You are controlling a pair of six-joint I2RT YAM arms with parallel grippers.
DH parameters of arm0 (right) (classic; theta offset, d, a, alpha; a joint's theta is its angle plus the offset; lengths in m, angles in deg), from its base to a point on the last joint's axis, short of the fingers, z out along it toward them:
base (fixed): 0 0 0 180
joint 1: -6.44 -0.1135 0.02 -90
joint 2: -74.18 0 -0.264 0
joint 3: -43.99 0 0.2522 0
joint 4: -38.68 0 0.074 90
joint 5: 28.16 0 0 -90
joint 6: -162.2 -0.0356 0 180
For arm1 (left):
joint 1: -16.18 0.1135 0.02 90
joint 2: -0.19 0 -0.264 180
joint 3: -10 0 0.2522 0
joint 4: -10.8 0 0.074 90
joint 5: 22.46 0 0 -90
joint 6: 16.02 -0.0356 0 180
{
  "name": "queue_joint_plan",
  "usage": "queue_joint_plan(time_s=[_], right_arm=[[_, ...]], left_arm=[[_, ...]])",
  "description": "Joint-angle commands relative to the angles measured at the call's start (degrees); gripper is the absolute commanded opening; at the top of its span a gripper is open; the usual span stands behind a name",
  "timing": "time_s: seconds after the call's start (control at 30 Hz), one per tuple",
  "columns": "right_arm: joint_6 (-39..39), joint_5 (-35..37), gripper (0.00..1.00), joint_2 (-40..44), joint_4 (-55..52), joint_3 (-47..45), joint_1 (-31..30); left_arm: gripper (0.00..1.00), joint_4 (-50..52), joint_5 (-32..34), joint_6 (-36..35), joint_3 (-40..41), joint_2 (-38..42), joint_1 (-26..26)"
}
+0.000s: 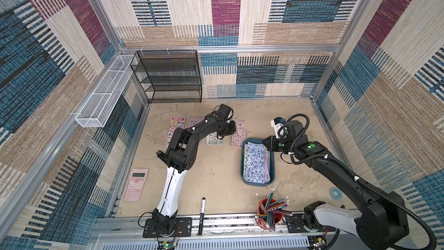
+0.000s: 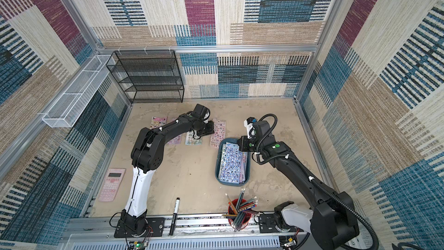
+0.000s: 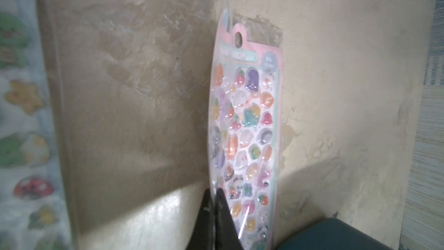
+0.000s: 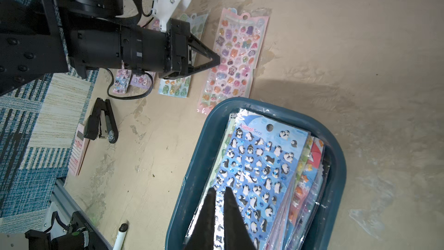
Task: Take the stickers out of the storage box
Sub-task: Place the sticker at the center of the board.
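Storage box: shallow dark teal-blue plastic tub (image 4: 199, 164) with rounded corners, upright on the tan table.
Contents: stack of glossy sticker sheets lying flat and lengthwise, fanned sideways. On top is a blue penguin sheet (image 4: 259, 164); green, yellow and red edges show beneath.
Sheets outside box: four in a row beyond it, face up: pink (image 1: 176, 128), lilac (image 1: 195, 121), pale green-blue (image 1: 213, 139), pink fruit-and-animal sheet (image 4: 234, 61).
Nearest sheet: the fruit-and-animal sheet, just beside the box's far end; one long edge is pinched by the left gripper (image 4: 218, 60).
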Motion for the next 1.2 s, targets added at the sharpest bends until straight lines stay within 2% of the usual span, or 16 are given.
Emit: queue_joint_plan(time_s=[0.0, 0.27, 0.5, 0.63, 0.77, 0.9, 1.1, 1.17], right_arm=[[-0.7, 0.2, 0.12, 0.8, 0.8, -0.4, -0.1], [-0.8, -0.7, 0.13, 1.0, 0.7, -1.1, -0.1], [-0.4, -0.1, 0.14, 0.8, 0.5, -0.9, -0.1], [-0.2, 0.2, 0.14, 0.8, 0.4, -0.8, -0.1], [0.1, 0.6, 0.15, 0.8, 0.1, -0.8, -0.1], [0.4, 0.9, 0.15, 0.5, 0.0, -0.6, -0.1], [0.7, 1.1, 0.15, 0.4, -0.2, -0.4, -0.1], [0.9, 3.5, 0.18, 0.3, -1.4, -0.1, -0.1]], left_arm=[[0.00, -1.4, 1.4, 1.7, -1.1, -1.0, 0.2], [0.00, -1.3, 3.2, 2.9, -3.9, -2.6, 0.4], [0.00, 3.1, 4.5, 2.1, -8.7, -5.1, 0.5], [0.08, 2.8, 4.3, 2.6, -8.4, -5.3, 0.5], [0.11, 3.1, 4.5, 2.4, -8.8, -5.3, 0.6], [0.21, 4.4, 5.2, 1.9, -10.1, -5.0, 0.5], [0.24, 6.6, 7.0, 0.4, -11.6, -3.7, 0.5], [0.25, 6.8, 7.4, 0.0, -11.6, -2.7, 0.5]])
